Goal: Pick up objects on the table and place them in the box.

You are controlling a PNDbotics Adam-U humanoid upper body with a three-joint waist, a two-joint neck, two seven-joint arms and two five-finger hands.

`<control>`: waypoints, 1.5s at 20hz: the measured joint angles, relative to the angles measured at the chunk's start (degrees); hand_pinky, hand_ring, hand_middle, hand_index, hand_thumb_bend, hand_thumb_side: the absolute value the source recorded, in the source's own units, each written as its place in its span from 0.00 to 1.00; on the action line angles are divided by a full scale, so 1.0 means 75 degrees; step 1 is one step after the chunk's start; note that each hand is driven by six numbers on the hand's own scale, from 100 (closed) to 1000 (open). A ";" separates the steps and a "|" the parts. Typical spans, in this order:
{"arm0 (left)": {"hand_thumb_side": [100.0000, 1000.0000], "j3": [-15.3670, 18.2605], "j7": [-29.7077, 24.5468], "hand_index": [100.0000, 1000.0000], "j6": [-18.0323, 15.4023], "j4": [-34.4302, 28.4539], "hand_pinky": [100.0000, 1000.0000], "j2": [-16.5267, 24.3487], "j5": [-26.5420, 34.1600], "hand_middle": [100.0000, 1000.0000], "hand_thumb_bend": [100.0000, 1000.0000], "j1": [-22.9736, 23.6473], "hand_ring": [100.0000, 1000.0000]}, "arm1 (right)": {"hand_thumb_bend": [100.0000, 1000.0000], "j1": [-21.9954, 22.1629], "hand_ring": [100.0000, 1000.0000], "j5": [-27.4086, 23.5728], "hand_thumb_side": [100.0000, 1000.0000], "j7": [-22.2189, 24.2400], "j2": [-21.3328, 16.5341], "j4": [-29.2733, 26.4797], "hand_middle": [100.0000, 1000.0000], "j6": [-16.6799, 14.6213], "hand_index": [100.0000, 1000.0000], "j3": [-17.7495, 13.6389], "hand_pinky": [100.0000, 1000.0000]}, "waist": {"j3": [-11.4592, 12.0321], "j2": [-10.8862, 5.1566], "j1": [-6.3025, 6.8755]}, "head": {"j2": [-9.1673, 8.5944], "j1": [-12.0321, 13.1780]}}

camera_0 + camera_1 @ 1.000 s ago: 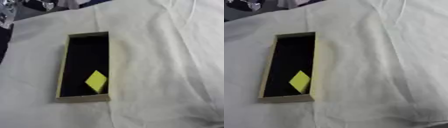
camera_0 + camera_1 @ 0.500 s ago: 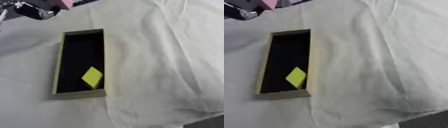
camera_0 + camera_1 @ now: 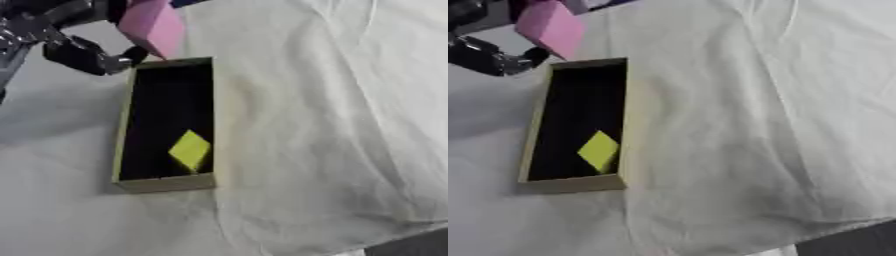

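- Left eye view: the robot's black left hand (image 3: 83,52) enters from the upper left corner, fingers curled around a pink cube (image 3: 154,26) that it holds tilted, one corner pointing down.
- The pink block hangs just above the far end of the long, narrow tan cardboard box with a black interior (image 3: 127,107); its lowest corner sits close over the box's far rim, and whether the two touch cannot be told.
- One dark fingertip of the left hand shows just beside the box's far left corner.
- Inside the box, a yellow cube (image 3: 190,150) lies toward the near end, against the right-hand wall and turned at an angle.
- The box rests on a counter covered with a wrinkled white cloth (image 3: 332,125), its long sides running away from the camera and leaning slightly to the right.
- Folds in the cloth run down the right half of the scene, well apart from the box.
- A dark edge shows at the lower right corner, beyond the cloth.
- The right hand appears in neither eye view.
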 measured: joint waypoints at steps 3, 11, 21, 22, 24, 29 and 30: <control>0.00 -0.0123 0.0070 0.66 -0.0057 -0.0234 0.33 -0.0063 -0.0378 0.51 0.11 0.0244 0.37 | 0.00 0.0052 1.00 -0.0022 0.61 -0.0012 0.0020 0.0000 0.50 0.0014 0.83 -0.0030 0.89 | 0.0061 -0.0036 -0.0030 | 0.0000 -0.0032; 0.00 -0.0383 0.0186 0.66 -0.0196 -0.0595 0.33 -0.0202 -0.0928 0.52 0.12 0.0640 0.41 | 0.00 0.0083 1.00 -0.0024 0.61 0.0001 0.0153 0.0000 0.50 0.0098 0.82 -0.0041 0.89 | 0.0177 -0.0039 -0.0044 | 0.0001 -0.0163; 0.05 -0.0571 0.0105 0.67 -0.0247 -0.0251 0.35 -0.0496 -0.1591 0.54 0.20 0.0758 0.50 | 0.00 0.0113 1.00 -0.0018 0.61 0.0042 0.0307 0.0000 0.49 0.0172 0.82 -0.0039 0.90 | 0.0143 -0.0024 -0.0050 | 0.0001 -0.0295; 0.07 -0.0575 0.0135 0.68 -0.0239 -0.0175 0.36 -0.0539 -0.1691 0.54 0.21 0.0767 0.50 | 0.00 0.0115 1.00 -0.0016 0.61 0.0051 0.0331 0.0000 0.49 0.0182 0.82 -0.0039 0.90 | 0.0133 -0.0024 -0.0050 | 0.0001 -0.0300; 0.12 -0.0580 0.0203 0.70 -0.0215 -0.0024 0.38 -0.0599 -0.1914 0.57 0.23 0.0814 0.52 | 0.00 0.0117 1.00 -0.0005 0.61 0.0065 0.0343 0.0000 0.49 0.0200 0.82 -0.0039 0.90 | 0.0129 -0.0023 -0.0050 | 0.0002 -0.0308; 0.23 -0.0593 0.0280 0.86 -0.0219 0.0285 0.57 -0.0709 -0.2404 0.77 0.37 0.0872 0.71 | 0.00 0.0118 1.00 0.0016 0.61 0.0089 0.0396 0.0000 0.49 0.0238 0.82 -0.0035 0.90 | 0.0118 -0.0020 -0.0050 | 0.0002 -0.0361; 0.25 -0.0600 0.0275 0.91 -0.0244 0.0328 0.61 -0.0729 -0.2491 0.82 0.42 0.0882 0.75 | 0.00 0.0118 1.00 0.0017 0.61 0.0094 0.0403 0.0000 0.49 0.0243 0.82 -0.0034 0.90 | 0.0115 -0.0016 -0.0050 | 0.0002 -0.0365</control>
